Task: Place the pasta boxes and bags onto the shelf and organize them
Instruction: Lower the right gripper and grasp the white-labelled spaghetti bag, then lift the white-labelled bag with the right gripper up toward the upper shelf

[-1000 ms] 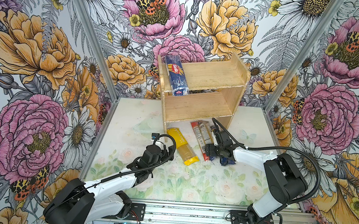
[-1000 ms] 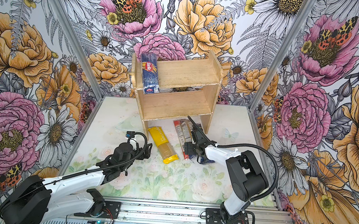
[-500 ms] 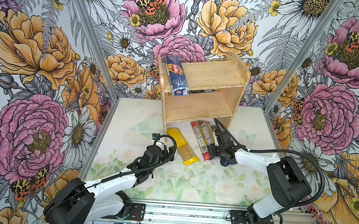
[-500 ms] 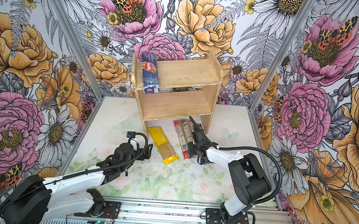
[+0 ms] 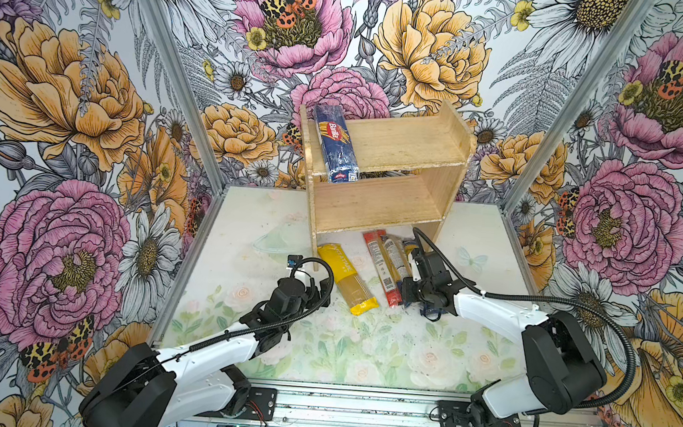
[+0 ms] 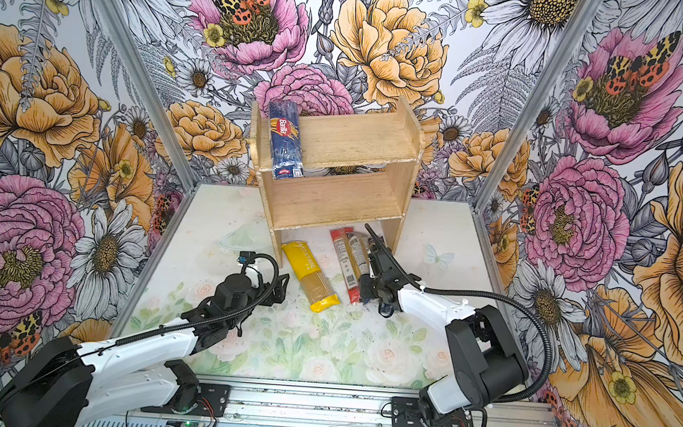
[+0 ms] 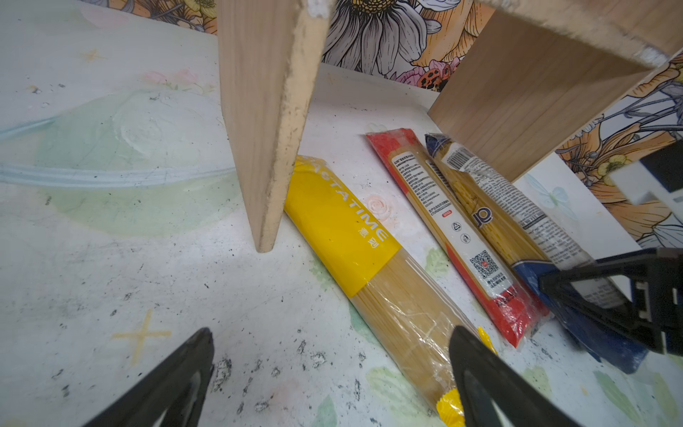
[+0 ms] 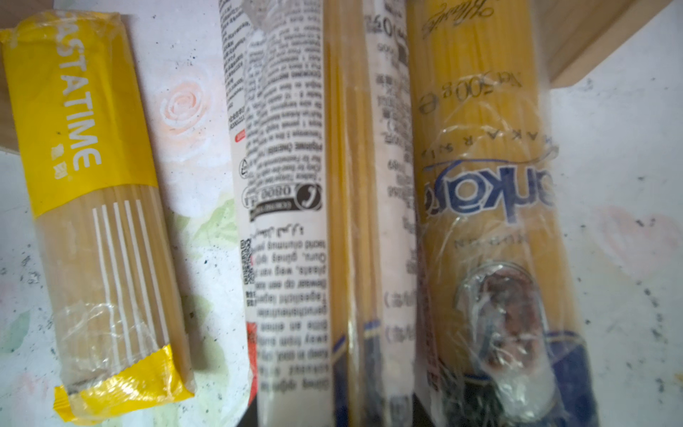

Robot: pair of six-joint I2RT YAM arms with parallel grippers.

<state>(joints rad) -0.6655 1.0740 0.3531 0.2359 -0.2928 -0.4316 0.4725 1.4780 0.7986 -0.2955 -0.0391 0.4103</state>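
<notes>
Both arms stretched forward, left end effector (image 7: 332, 334) spread wide, right end effector (image 5: 406, 291) lowered

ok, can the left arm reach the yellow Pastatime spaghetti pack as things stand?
Probably yes. The left gripper is open, and the near end of the Pastatime pack lies just ahead on the table, uncovered. Only its far end tucks behind the side panel of the shelf.

Bright, even, diffuse light fills both top views, leaving soft shadow beneath the shelf (image 5: 377, 209); beside its foot the right wrist view is blurred, with glare on the yellow-and-blue pack (image 8: 491, 222).
</notes>
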